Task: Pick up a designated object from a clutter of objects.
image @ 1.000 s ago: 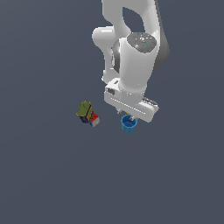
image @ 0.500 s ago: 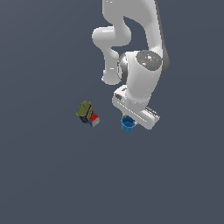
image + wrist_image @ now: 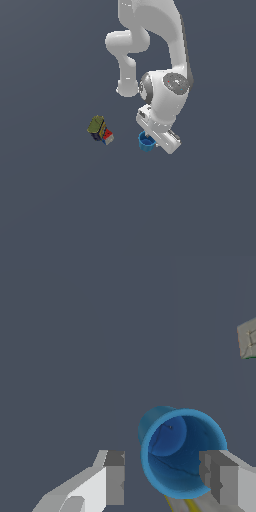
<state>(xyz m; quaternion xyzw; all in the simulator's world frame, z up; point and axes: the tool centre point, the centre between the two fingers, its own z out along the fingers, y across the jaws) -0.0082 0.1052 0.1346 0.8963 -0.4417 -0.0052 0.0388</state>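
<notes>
We count one blue cup (image 3: pixel 145 143), and we take it as our landmark. In the exterior view it stands on the dark grey floor (image 3: pixel 60 200), directly under the white arm (image 3: pixel 160 75), and the gripper (image 3: pixel 156 138) is low over it, so part of the cup is hidden by the hand. In the wrist view the same cup (image 3: pixel 182 453) shows its hollow inside and its round rim, and it lies between the two fingers (image 3: pixel 114 478) of the gripper (image 3: pixel 167 478). One finger is apart from the cup wall, with floor visible between them; the other finger overlaps the rim on the opposite side, and we cannot tell whether it touches. So the fingers are spread and not clenched on anything. To the exterior view's left of the cup, well apart from it, we count one olive-green can (image 3: pixel 96 125) and one small red and blue block (image 3: pixel 107 136), which are touching each other. In the wrist view one pale object (image 3: pixel 247 338) is cut by the picture edge, far from the cup; we cannot tell what it is. Just under the cup rim there we see thin yellow stripes (image 3: pixel 181 504).
</notes>
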